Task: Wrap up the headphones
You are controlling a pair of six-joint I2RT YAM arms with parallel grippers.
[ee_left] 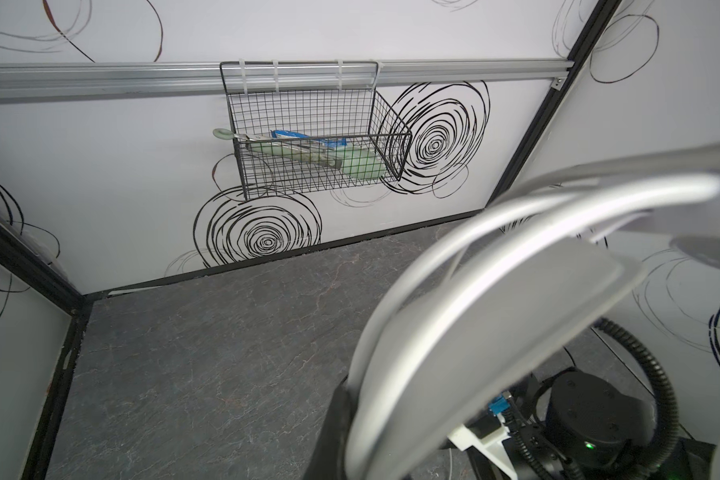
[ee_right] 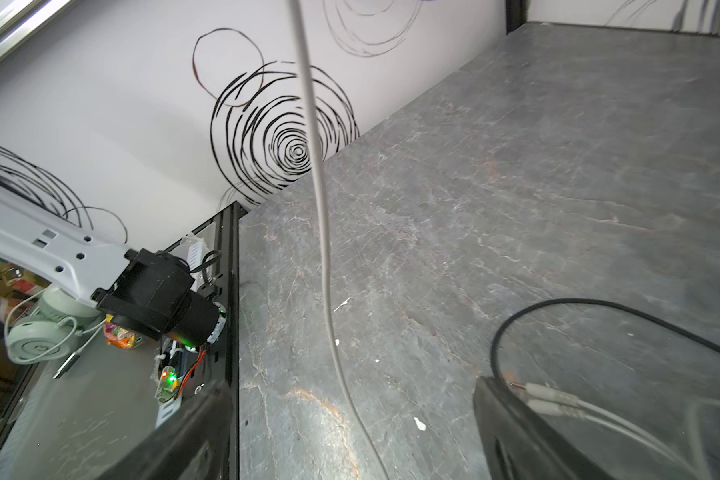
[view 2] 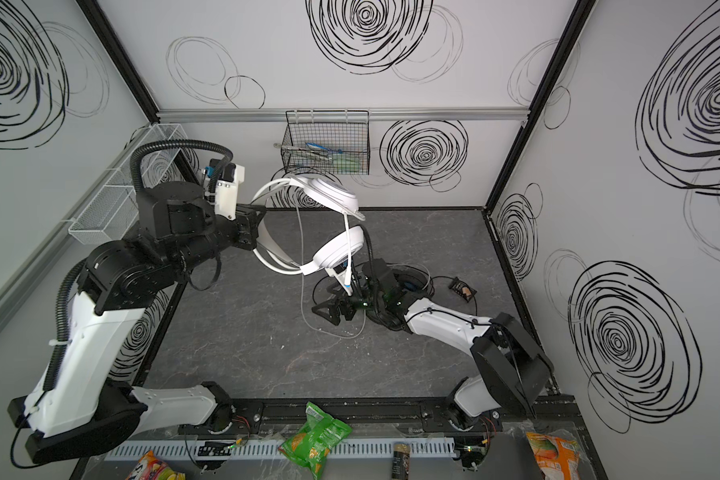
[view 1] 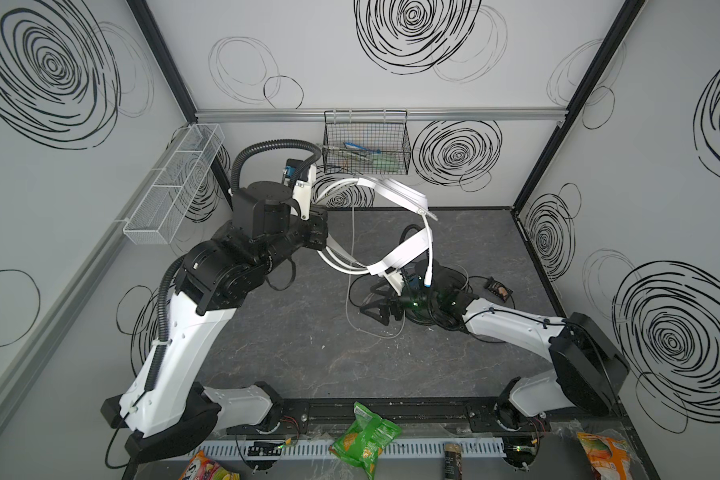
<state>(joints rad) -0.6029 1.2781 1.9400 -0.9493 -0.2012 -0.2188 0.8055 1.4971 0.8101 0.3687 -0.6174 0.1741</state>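
In both top views the left gripper (view 1: 327, 243) is clamped on the band of the white headset (view 1: 396, 194). It holds the headset up over the far middle of the table (view 1: 287, 365). The white cable (view 1: 352, 232) drops to the table. The right gripper (view 1: 371, 305) sits low, right of centre, jaws wide and empty. The black headset (view 2: 411, 285) lies on the table under that arm.

Left wrist view: the band (ee_left: 495, 316) looms large and blurred.

Right wrist view: the fingers (ee_right: 516, 432) stand far apart. The cable (ee_right: 321, 208) hangs between them, clear of both. Two white plugs (ee_right: 545, 392) lie just beside one finger.
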